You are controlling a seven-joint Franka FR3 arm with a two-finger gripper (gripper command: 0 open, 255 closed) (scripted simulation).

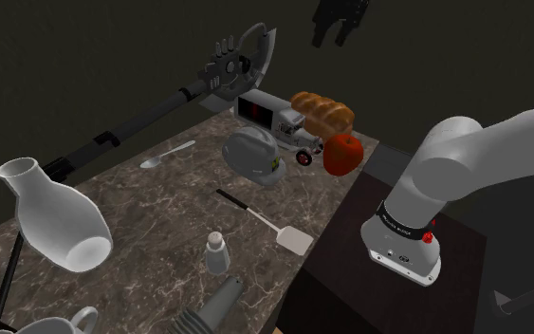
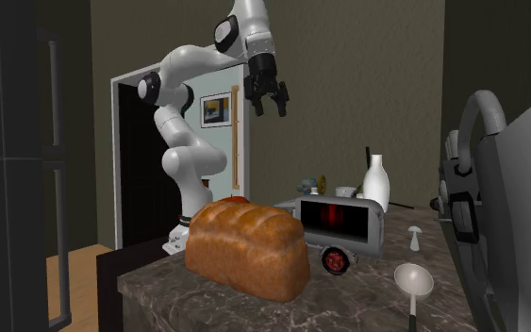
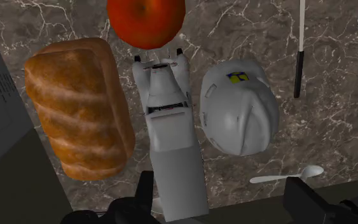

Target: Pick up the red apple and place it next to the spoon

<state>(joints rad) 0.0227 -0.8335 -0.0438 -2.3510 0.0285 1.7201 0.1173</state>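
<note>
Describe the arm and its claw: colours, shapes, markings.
The arm is a chain of smooth, rounded white segments with dark joints. One segment carries a black band with small pale lettering and a red spot. The claw is all black, with two fingers.

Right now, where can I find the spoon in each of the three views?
Shoulder view: the spoon lies on the table, toward the picture's left of the white helmet.
Second exterior view: the spoon is at lower right, right of the bread loaf.
Wrist view: the spoon is beside the helmet, on its side away from the apple.
Shared landmark: the bread loaf.
</note>
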